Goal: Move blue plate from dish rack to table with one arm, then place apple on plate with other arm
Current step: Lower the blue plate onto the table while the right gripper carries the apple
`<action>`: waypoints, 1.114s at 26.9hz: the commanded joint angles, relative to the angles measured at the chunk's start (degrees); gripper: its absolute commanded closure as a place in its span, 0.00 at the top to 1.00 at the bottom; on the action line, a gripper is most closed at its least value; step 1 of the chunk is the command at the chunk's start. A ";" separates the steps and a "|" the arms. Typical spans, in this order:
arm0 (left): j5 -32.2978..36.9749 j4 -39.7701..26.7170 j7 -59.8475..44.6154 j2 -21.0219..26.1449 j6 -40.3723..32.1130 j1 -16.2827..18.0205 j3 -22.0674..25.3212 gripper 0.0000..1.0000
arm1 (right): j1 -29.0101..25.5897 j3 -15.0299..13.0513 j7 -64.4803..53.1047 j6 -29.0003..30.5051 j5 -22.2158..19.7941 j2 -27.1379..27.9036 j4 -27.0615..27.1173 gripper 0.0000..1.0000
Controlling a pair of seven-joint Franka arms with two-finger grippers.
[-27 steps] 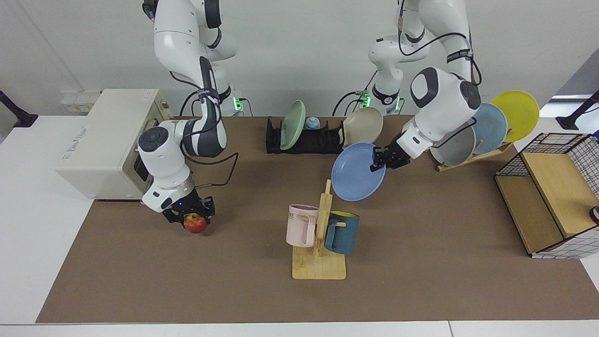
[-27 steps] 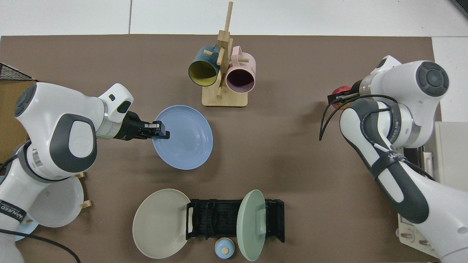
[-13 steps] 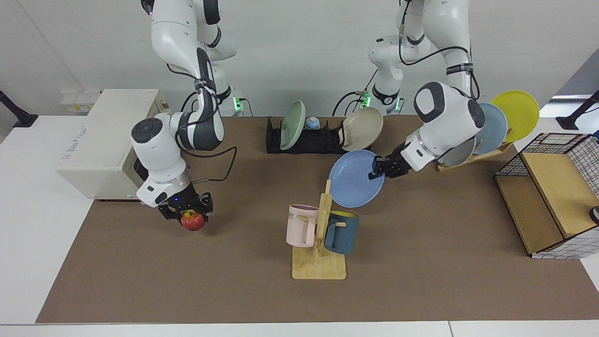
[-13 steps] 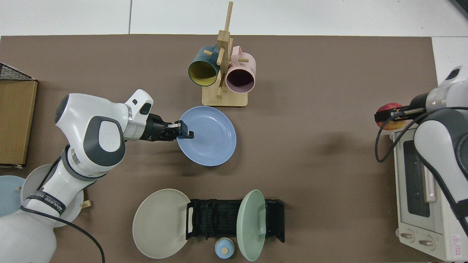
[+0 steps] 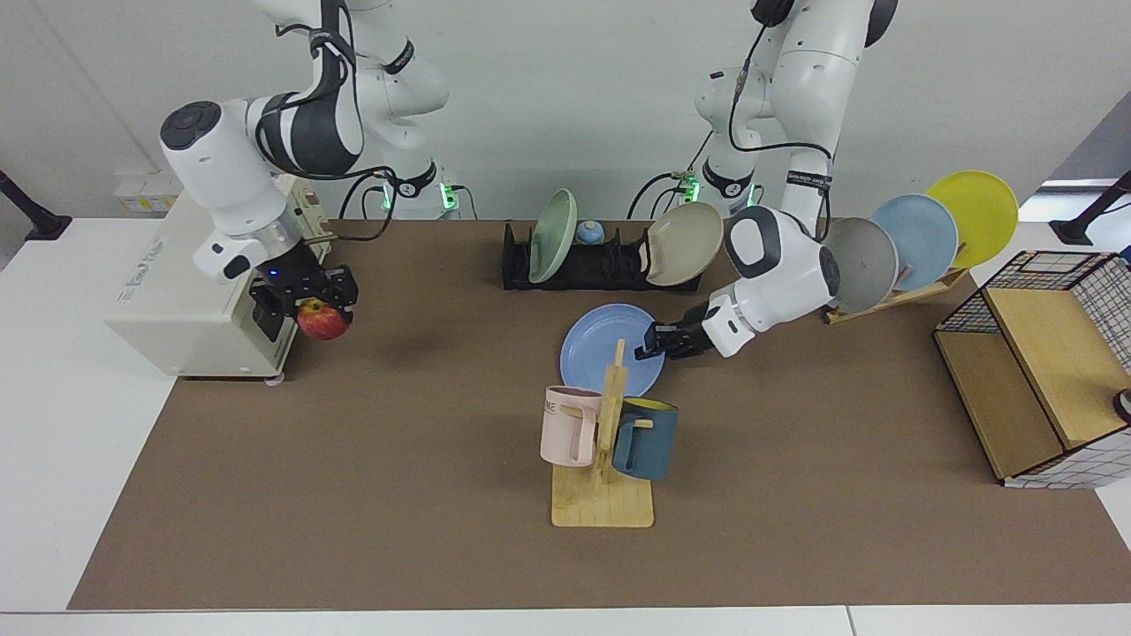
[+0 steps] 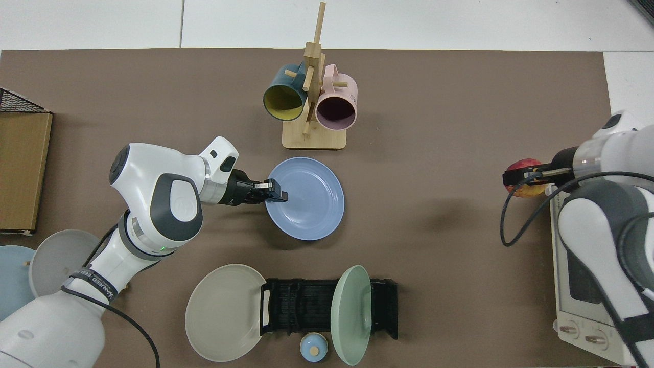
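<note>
The left gripper [image 5: 652, 340] clenches the blue plate [image 5: 601, 346] by its rim, low over the brown mat [image 5: 398, 495]; the mug stand [image 5: 610, 442] hides its near edge. The right gripper [image 5: 305, 296] grips the apple [image 5: 322, 320], held aloft beside the toaster oven [image 5: 190, 283].

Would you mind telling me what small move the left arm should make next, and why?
Probably ease the blue plate flat onto the table and let go: the left gripper grips its rim beside the mug stand, while the right gripper holds the apple aloft.
</note>
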 commanded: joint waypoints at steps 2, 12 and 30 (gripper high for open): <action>4.52 -1.40 0.70 -0.58 2.09 -1.57 0.14 0.19 | 10.04 0.08 15.90 1.07 -5.71 -1.40 -1.11 0.00; 12.15 -0.08 -5.70 -1.19 2.17 -2.19 -0.03 0.34 | 19.37 0.17 30.68 2.39 -7.83 -1.22 -1.29 0.00; 39.31 10.28 -16.35 -4.88 -15.48 -1.13 1.55 0.45 | 27.55 0.52 40.09 8.36 -6.51 2.47 -1.99 0.00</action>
